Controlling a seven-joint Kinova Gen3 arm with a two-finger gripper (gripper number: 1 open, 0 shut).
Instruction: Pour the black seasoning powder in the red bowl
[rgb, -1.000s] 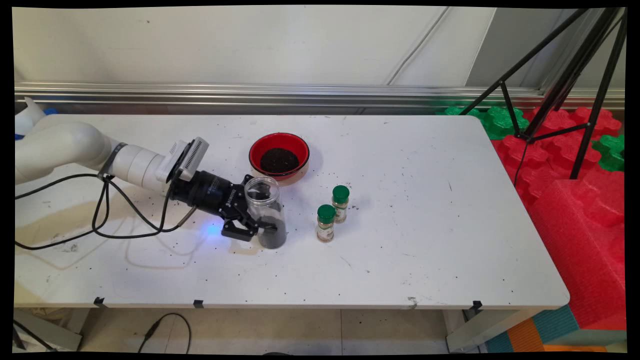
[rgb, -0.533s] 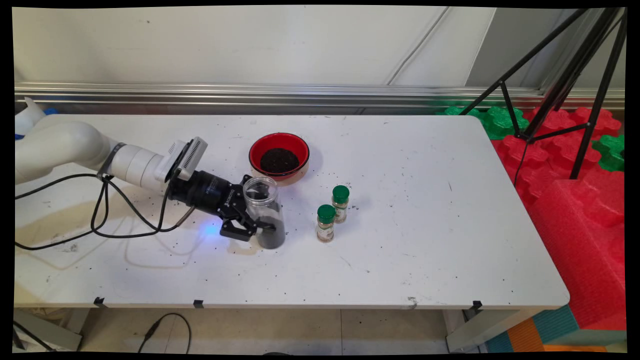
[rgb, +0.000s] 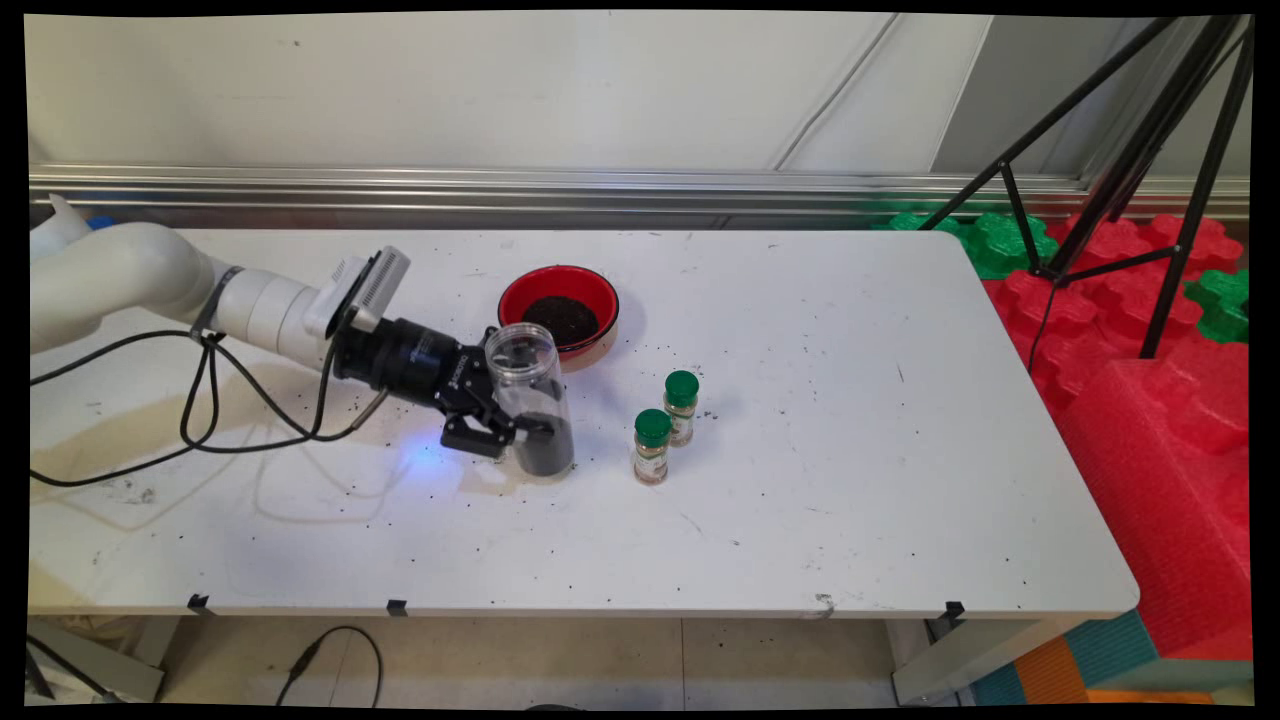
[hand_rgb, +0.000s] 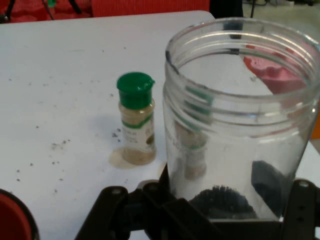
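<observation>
Black tool (rgb: 520, 432) clamped on a clear plastic jar (rgb: 532, 405), fingers on either side of its lower body. Jar is cylindrical, ribbed/threaded at the neck, no lid, tilted slightly w/ open mouth toward the arm; dark granular stuff fills the bottom part. In the hand view the jar (hand_rgb: 240, 120) fills the right side, see-through walls, dark heap at base.

Just behind jar: round red bowl (rgb: 558, 309), glossy, black rim, w/ dark powdery contents. Right of jar, apart from it: two small spice bottles w/ green caps, nearer one (rgb: 651, 446) and farther one (rgb: 681, 406), close together, upright, pale contents. White table (rgb: 850, 480) is smooth, speckled w/ dark crumbs and stains.
</observation>
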